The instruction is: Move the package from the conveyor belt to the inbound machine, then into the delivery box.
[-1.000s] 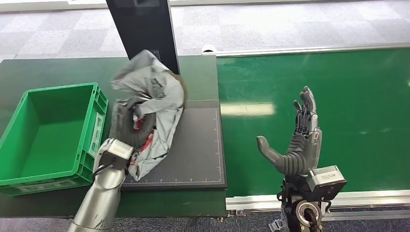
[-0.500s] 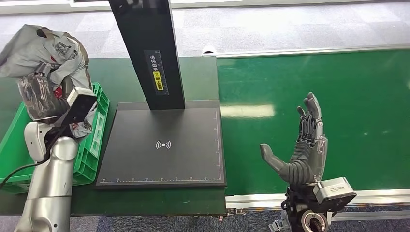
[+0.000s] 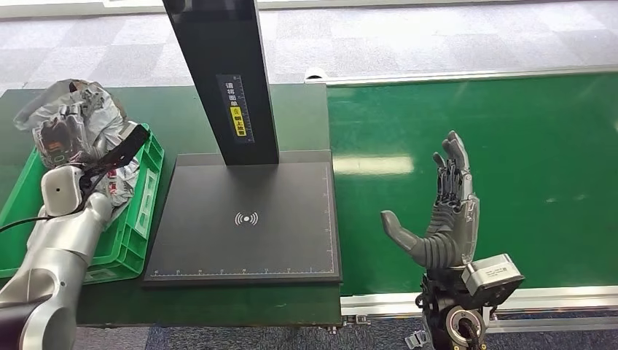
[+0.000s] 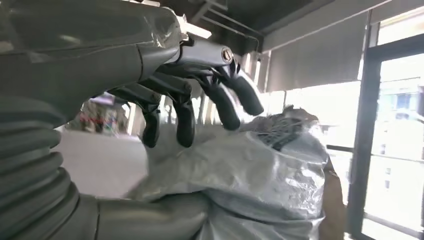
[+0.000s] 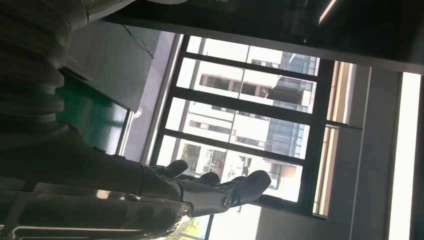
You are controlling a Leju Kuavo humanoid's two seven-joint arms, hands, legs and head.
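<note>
The package [image 3: 87,109], a crumpled grey plastic mailer, is being released by my left hand [image 3: 62,142] over the far end of the green delivery box [image 3: 142,211]; its lower folds hang inside the box. In the left wrist view, the dark fingers [image 4: 185,125] curl over the grey package [image 4: 260,170] and the thumb lies under it. My right hand [image 3: 444,219] stands upright over the near part of the green conveyor belt [image 3: 510,146], fingers spread and holding nothing. The right wrist view has the right hand [image 5: 200,192] against windows.
The inbound machine's black plate [image 3: 248,255] lies bare between box and belt, with its black column [image 3: 218,73] rising at the back. A metal rail [image 3: 554,295] edges the belt's near side. Grey floor lies beyond the table.
My left arm carried the package off the black plate and leftward to the green box, then lowered it toward the box. The right hand has hardly moved.
</note>
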